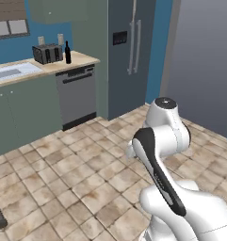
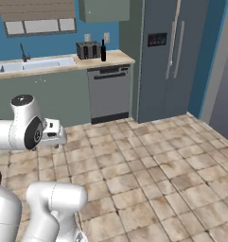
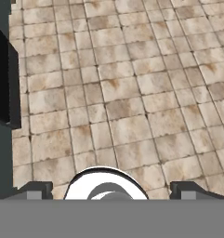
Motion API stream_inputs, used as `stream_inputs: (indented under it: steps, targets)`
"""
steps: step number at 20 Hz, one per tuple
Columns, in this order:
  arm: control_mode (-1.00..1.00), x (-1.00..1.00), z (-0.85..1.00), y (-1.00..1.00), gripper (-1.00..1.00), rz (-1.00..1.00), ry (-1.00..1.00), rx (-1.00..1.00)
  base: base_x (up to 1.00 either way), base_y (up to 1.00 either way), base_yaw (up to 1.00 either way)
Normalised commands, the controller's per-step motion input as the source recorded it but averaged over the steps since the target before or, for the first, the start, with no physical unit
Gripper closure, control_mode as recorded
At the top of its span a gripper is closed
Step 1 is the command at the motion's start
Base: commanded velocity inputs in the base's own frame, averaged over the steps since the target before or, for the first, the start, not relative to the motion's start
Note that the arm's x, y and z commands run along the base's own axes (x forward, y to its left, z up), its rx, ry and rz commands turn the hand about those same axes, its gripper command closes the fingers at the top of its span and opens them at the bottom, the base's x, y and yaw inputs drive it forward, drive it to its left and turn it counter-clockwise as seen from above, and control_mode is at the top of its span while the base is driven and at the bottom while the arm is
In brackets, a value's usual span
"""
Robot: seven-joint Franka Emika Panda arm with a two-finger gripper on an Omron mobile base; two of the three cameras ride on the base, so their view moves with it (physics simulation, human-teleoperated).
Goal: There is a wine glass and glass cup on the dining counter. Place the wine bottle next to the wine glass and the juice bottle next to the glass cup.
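Observation:
The wine bottle (image 1: 67, 52) (image 2: 103, 50) is slim and near-black, and it stands upright on the far beige worktop just right of a toaster. My gripper (image 3: 112, 190) is open, its two dark fingertips (image 3: 36, 189) wide apart with nothing between them. It points down at bare tiled floor, far from the bottle. My white arm is folded close above the base in both base views. The wine glass, glass cup, juice bottle and dining counter are out of view.
A toaster (image 1: 46, 53) and a sink (image 2: 35, 64) share the worktop, above a dishwasher (image 2: 109, 94). A tall grey fridge (image 2: 172, 56) stands to the right. Tiled floor (image 1: 77, 174) lies between me and the cabinets. A dark upright shape (image 3: 4, 79) sits at the hand view's left.

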Motion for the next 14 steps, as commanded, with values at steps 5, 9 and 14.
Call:
stream_inputs:
  steps: [5,9,14]
  targets:
    - [1.0,0.0,0.0,0.0,-1.0,0.0,0.0,0.0,0.85,-0.26,0.07]
    - [1.0,0.0,0.0,0.0,-1.0,0.0,0.0,0.0,0.85,-0.26,0.08]
    - [1.0,0.0,0.0,0.0,-1.0,0.0,0.0,0.0,0.88,-0.24,0.07]
